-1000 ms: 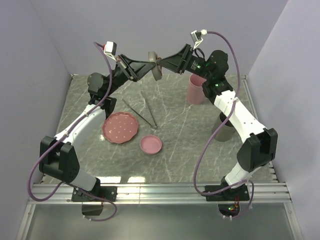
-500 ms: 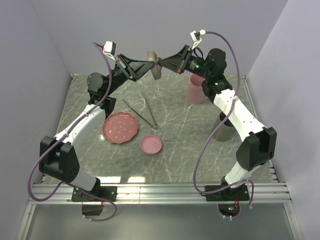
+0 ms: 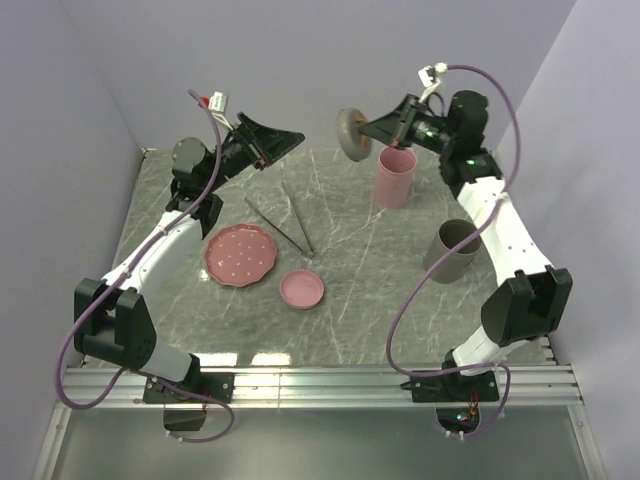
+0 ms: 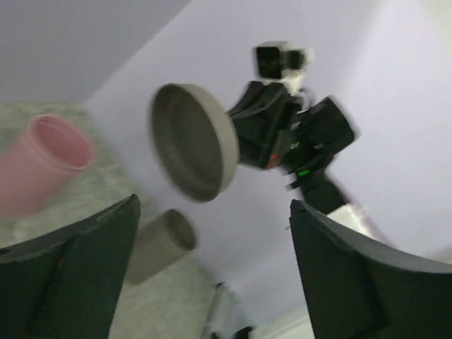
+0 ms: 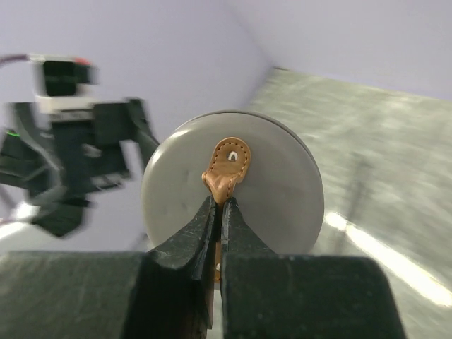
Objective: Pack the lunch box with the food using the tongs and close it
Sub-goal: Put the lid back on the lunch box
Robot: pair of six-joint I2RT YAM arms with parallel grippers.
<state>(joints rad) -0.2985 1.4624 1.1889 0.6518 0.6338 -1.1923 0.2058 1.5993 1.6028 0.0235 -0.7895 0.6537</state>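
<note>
Left claw: the left claw [image 3: 290,138] is raised above the far-left part of the desk [image 3: 370,290], its jaws spread wide with nothing between them. In its own wrist view the two dark fingers [image 4: 70,282] frame an empty gap and touch nothing.
Right claw: the right claw [image 3: 362,130] is held high over the far side of the desk, its jaws pinched fully together on the tan leather tab [image 5: 227,166] of a grey lid [image 3: 349,133].
Grey lid: round and shallow, it hangs in mid-air on edge. Its tabbed top faces the right claw [image 5: 219,208] and its hollow underside [image 4: 191,141] faces the left claw [image 4: 212,205]. The two claws are well apart.
Tongs: the tongs [image 3: 298,220] lie flat on the desk between the arms, beyond the pink plate [image 3: 240,254]. They form a narrow V with its joined end nearest the small pink dish [image 3: 301,289]. Neither claw touches them.
Pink container: a tall, open-topped pink container [image 3: 394,180] stands upright at the far right of the desk, just below the lifted lid.
Grey container: the grey container [image 3: 455,250] is open-topped and stands nearer the right arm, apart from the pink one.
Plate and dish: both rest on the desk, left of centre, close together but not touching.
Food: any morsels on the plate are too small to make out.
</note>
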